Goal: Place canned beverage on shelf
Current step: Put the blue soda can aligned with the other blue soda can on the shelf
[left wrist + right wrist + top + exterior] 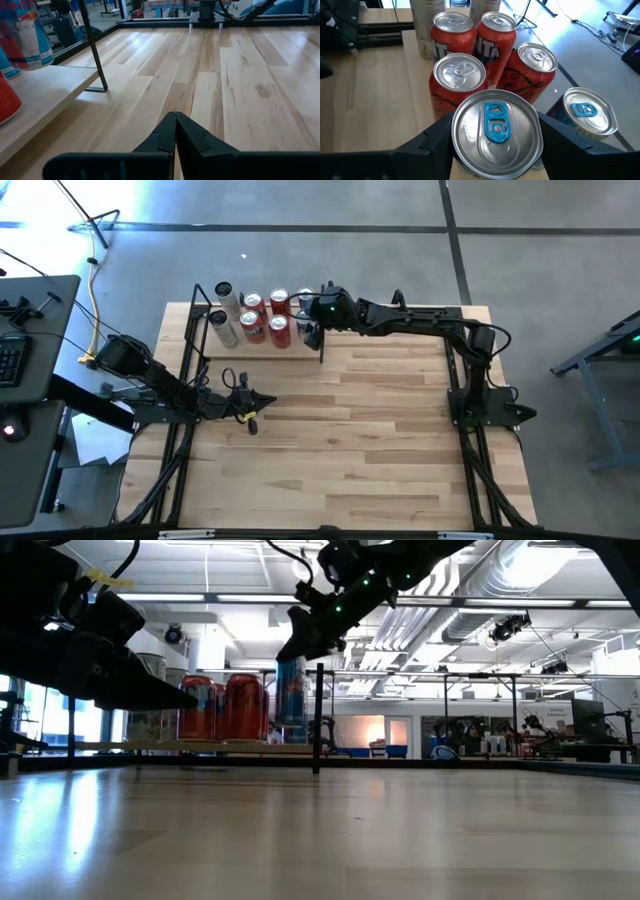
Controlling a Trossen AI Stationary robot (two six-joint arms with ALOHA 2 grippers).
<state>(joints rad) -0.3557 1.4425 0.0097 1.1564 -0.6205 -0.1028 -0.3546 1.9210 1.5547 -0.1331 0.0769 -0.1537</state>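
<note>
Shelf: the small pale-wood shelf board with thin black rod frames [262, 345] sits at the far left part of the slatted wooden tabletop [380, 440], and it's filling up.
Already on it: four red soda cans [460, 80] bunched together, two tall pale cans [224, 310] behind them at the shelf's far end, and one more silver-topped can with a blue tab [582, 112] just beside the cluster.
Can in play: a silver-topped can with a blue pull tab [496, 132], blue-and-red sided in the low view, upright at the shelf's right end, hard up against the red cans.
Right gripper: the right gripper [312, 320] hangs over that end of the shelf, its dark fingers [427, 140] bracketing the can on both sides, pinching it across its full width.
Contact with the board: the low view shows the can's base down near the board, but I can't tell whether it's fully seated.
Left gripper: the left gripper [255, 406] waits low over the near-left part of the table, fingers pressed together on nothing.
Progress call: carry looks done, can is over or on the shelf; this is the tail end.
Still to do: settle the can, spread the fingers, lift clear without nudging the tightly packed neighbours.
</note>
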